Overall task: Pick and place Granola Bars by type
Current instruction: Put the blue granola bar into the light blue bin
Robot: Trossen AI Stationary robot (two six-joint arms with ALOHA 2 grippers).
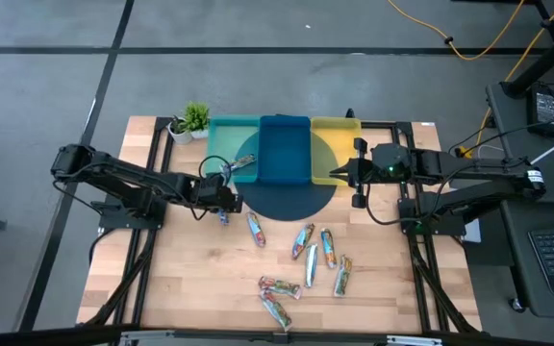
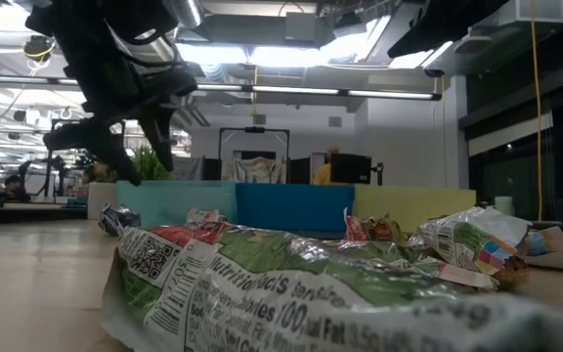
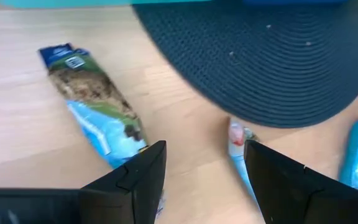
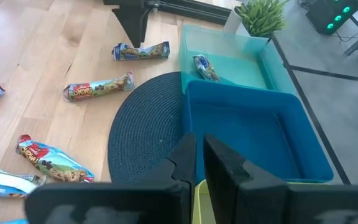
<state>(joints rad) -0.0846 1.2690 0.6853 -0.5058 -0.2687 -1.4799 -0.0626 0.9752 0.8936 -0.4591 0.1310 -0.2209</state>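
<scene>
Spread left gripper [image 3: 201, 171] hangs over blue granola bar [image 3: 95, 112]; right gripper [image 4: 199, 158], fingers nearly together, over trays [image 4: 253, 124].

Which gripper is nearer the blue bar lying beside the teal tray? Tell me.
Left. The left gripper hovers right over the blue bar, jaws open. The right gripper waits over the yellow tray, far across the mat.

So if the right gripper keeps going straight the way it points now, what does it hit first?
Probably nothing at once: the right gripper, nearly shut, hangs above the yellow tray and points across it toward the teal tray. Height is unclear.
</scene>
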